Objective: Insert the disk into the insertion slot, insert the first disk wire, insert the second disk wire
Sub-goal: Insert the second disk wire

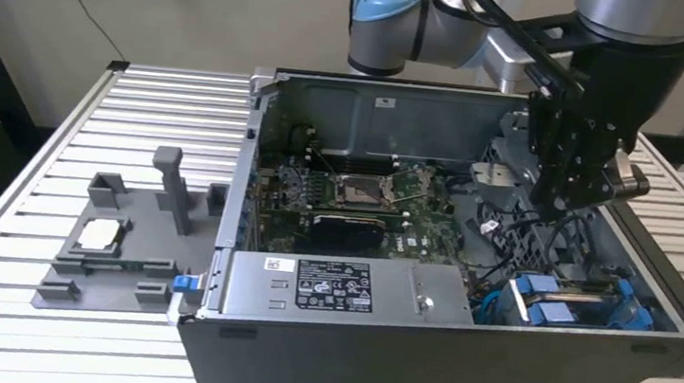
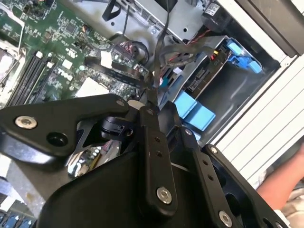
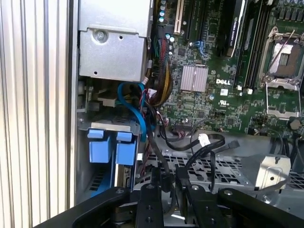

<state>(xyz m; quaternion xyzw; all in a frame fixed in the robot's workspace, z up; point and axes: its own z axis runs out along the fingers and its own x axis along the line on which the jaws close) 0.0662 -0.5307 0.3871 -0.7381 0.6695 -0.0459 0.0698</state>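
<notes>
We judge the disk [image 1: 581, 295] already seated in the insertion slot [image 2: 231, 92], while our gripper [image 2: 151, 99], just above it, is part open around a black wire [image 2: 160, 52], seemingly not yet plugged in.

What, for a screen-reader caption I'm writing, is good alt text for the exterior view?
A robot arm's hand hangs inside an open computer case on a slatted table. A blue-tabbed drive bay sits in the case, and a grey fixture stands at the exterior view's left.
</notes>
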